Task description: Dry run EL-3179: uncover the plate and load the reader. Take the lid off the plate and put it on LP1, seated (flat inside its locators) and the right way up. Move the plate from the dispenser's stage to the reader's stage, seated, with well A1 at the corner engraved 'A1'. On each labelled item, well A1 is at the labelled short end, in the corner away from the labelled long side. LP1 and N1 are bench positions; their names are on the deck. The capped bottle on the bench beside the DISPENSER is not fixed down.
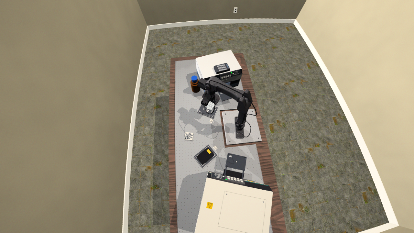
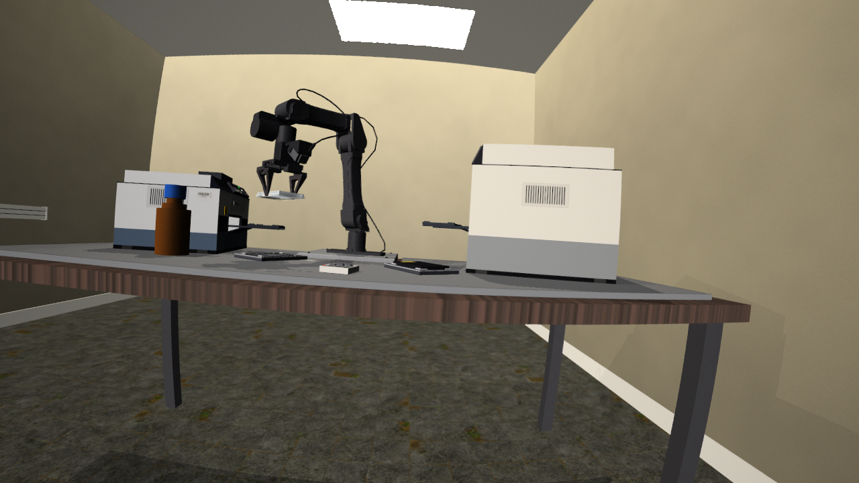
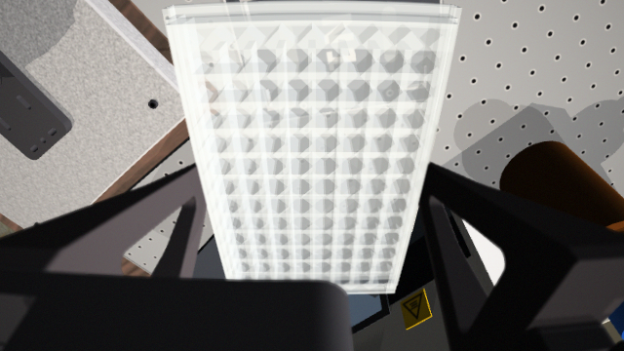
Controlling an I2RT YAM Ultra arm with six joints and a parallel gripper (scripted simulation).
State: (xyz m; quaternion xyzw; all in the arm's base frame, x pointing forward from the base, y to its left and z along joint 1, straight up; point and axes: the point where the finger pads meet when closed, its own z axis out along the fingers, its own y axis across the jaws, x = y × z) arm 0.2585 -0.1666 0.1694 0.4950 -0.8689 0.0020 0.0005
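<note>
From the top view, your arm (image 1: 231,91) (image 2: 351,174) reaches out over the tabletop (image 1: 185,173) (image 2: 660,291) (image 3: 536,49), its claw (image 1: 209,102) (image 2: 280,192) (image 3: 312,175) carrying a pale, many-welled plate (image 1: 210,105) (image 2: 282,195) (image 3: 317,146) above the dark N1 nest (image 1: 204,112) (image 2: 270,258). The dispenser (image 1: 217,61) (image 2: 135,206) sits at the far end with its stage (image 1: 227,96) (image 2: 264,226) extended; the amber bottle (image 1: 195,86) (image 2: 172,231) (image 3: 561,180), capped in blue, stands upright beside it. Nearest you, the reader (image 1: 237,202) (image 2: 543,222) presents its A1-marked platform (image 1: 235,161) (image 2: 444,225), with no plate on it. A black slab (image 1: 204,157) (image 2: 420,265) bearing a yellow patch lies in another nest, near a small white block (image 1: 188,136) (image 2: 339,268). In the exterior view, you see the plate aloft and roughly level, well apart from the tabletop, the claw pointing down with its fingers spread wide at either side of it. In the wrist view, your claw grips the plate by its two long sides, rows of wells filling the space between the fingers. You cannot tell whether a clear lid covers them. A yellow warning label (image 3: 415,308) shows beyond the plate's lower end.
</note>
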